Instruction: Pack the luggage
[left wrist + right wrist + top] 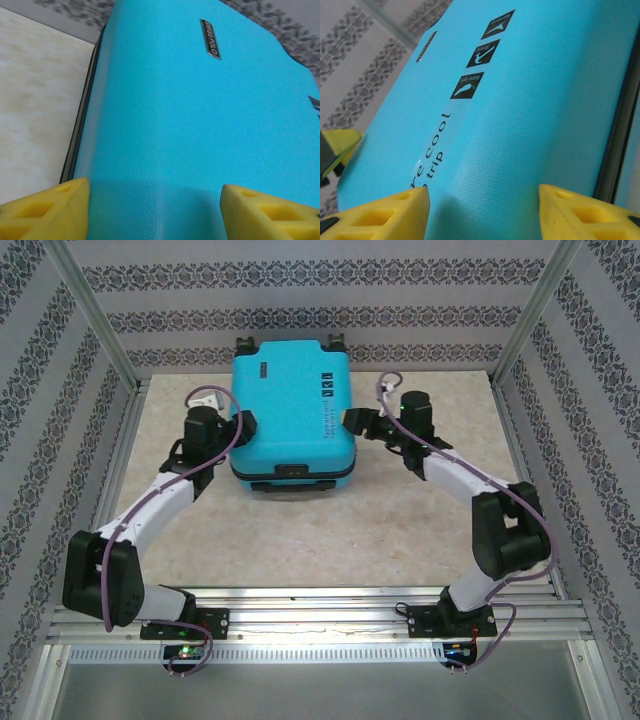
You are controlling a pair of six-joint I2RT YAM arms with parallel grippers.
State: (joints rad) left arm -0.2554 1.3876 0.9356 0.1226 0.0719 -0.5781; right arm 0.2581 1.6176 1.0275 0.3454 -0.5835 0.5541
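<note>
The luggage (290, 410) is a turquoise hard-shell case that lies flat and closed on the beige table (300, 540), with its black wheels at the far end and its handle toward me. My left gripper (243, 426) is at its left side. Its yellow fingers (50, 212) stand apart, straddling the upper shell's edge (175, 125), and I cannot see any contact. My right gripper (352, 421) is at the right side. There its fingers (385, 217) straddle the upper shell (520, 100) between the top face and the black zipper band (620, 125).
Patterned walls and metal frame posts (95, 315) enclose the table on three sides. A ribbed aluminium rail (320, 605) carries both arm bases at the near edge. Bare tabletop lies in front of the case between the two arms.
</note>
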